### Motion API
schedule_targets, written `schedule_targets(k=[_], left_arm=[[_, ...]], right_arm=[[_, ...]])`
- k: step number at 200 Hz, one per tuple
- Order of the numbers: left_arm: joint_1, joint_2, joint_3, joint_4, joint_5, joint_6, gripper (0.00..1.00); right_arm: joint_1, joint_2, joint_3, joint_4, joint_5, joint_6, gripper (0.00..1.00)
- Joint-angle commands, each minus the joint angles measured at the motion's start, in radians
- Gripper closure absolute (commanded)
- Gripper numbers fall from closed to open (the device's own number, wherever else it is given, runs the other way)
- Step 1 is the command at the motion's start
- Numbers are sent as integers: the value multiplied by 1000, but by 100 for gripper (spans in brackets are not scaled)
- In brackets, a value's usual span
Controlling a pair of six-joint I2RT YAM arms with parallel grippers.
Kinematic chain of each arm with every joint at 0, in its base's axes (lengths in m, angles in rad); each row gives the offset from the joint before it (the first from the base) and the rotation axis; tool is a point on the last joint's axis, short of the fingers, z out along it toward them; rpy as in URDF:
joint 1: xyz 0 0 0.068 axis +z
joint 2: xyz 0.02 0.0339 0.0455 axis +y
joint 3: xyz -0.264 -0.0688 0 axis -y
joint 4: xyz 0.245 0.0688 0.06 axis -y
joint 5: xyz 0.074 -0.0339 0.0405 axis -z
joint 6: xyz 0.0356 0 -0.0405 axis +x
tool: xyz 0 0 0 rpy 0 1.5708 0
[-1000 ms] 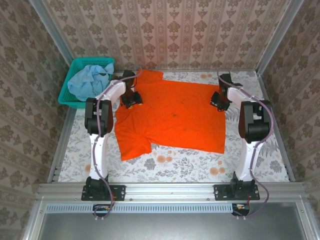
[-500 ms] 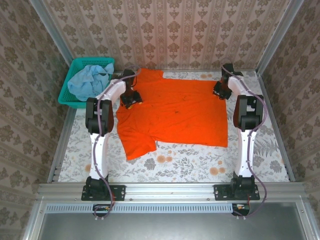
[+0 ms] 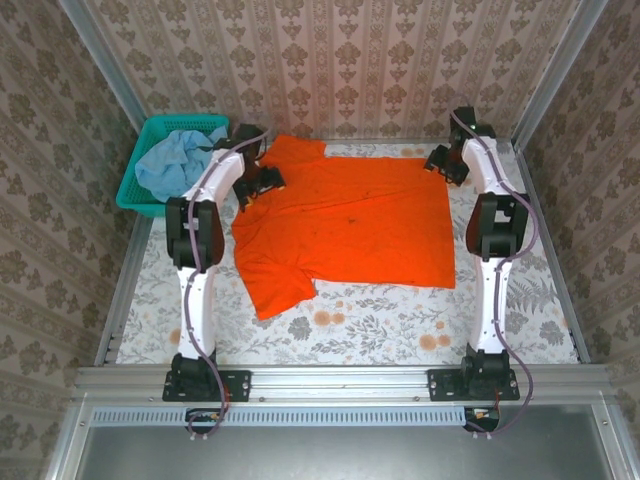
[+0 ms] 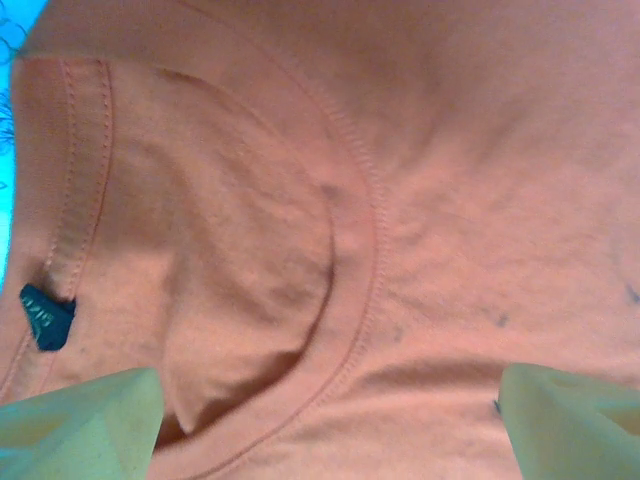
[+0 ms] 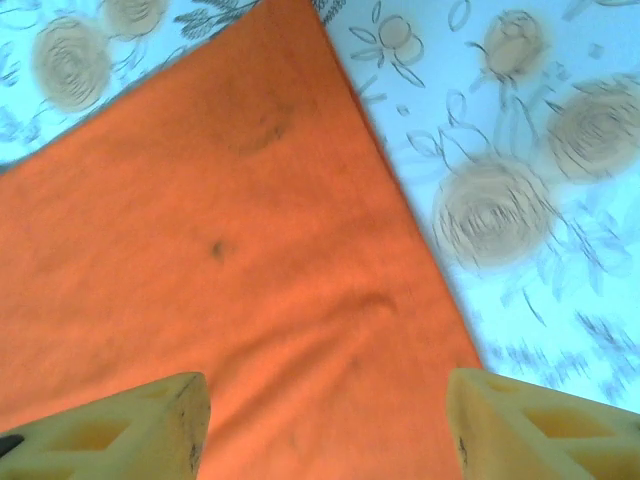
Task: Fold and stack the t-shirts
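In the overhead view the plain bright orange cloth t-shirt [image 3: 350,225] lies spread flat across the middle of the frame on the flower-printed table cover [image 3: 400,325]. Its neck end is toward the upper left, its straight hem runs down the right side, and one short sleeve points toward the lower left. The pale sky-blue cloth t-shirt [image 3: 178,160] sits crumpled in the teal plastic mesh basket [image 3: 133,192] at the upper left of the frame, well apart from the orange one.

My left gripper [image 3: 260,183] is above the orange shirt's neck end, left of centre and high in the overhead frame. Through my left wrist camera, my two pale fingers [image 4: 85,425] stand in the lower corners of the frame, far from each other, with nothing pinched between them. Under them is the ribbed round neckline [image 4: 350,260], curving down the middle of the frame, and a small dark label [image 4: 45,318] is sewn inside the collar at the left edge.

My right gripper [image 3: 444,164] is at the upper right of the overhead frame, over the shirt's far hem corner. In my right wrist camera, my yellow fingertips [image 5: 110,425] sit at the bottom left and bottom right, spread wide with no cloth caught. The orange corner comes to a point at the top centre of that frame, its edge slanting down toward the lower right, with the flowered cover filling the right side.
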Motion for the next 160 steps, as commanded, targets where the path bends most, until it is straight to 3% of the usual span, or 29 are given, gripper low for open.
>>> schedule_targets(k=[1,50,85,119,160], left_arm=[[-14,-166,-48,-33,1,40,11],[-32,-525,-512,19,11,46,23],[-56,-748,-856,-3,81,49,36],[-124,-881,-1071,-65,125,40,43],[-235,-948,-1237,-55,179,-22,47]], right_arm=[[-6,-232,-146,-67,-8,-60,33],[-56,-743,-829,98,-68,43,34],[-71,-1044,-1251,124,-100,106,43],[-74,-1179,-1477,144,-114,124,47],[-75,-1148,-1560,266,-156,113,49]])
